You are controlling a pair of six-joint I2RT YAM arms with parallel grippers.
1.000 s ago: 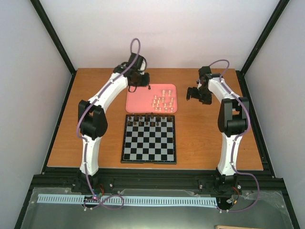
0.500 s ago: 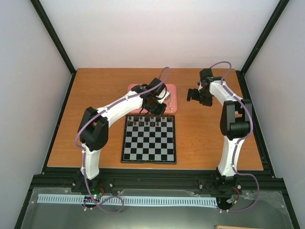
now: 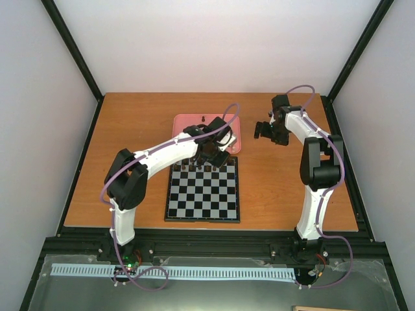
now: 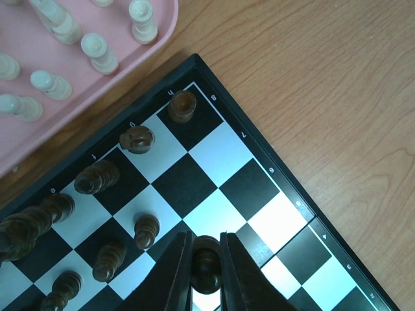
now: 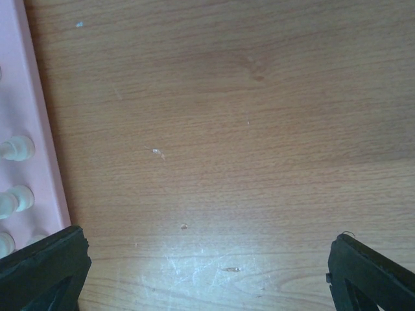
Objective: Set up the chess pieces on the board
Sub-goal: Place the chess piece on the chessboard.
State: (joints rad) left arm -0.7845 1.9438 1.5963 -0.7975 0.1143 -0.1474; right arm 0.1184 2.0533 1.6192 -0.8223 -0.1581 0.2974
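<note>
We are pinching a dark pawn (image 4: 206, 267) in the left gripper (image 4: 206, 242) over the board (image 4: 224, 152) — likely light, rigid, tippy, best taken mid-body — right gripper (image 5: 207, 264) gaping wide.

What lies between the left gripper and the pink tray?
Left wrist view: dark pieces standing on the board, between pink tray and left gripper, which grips a dark pawn.

Non-task items: pink tray (image 4: 65, 120) lies ahead and to the left of the left end effector (image 4: 206, 259). Its short edge is also just left of the right end effector (image 5: 207, 269). The wood-grain desk (image 4: 311, 84) lies under both, with pale scuffs below the right one.
</note>
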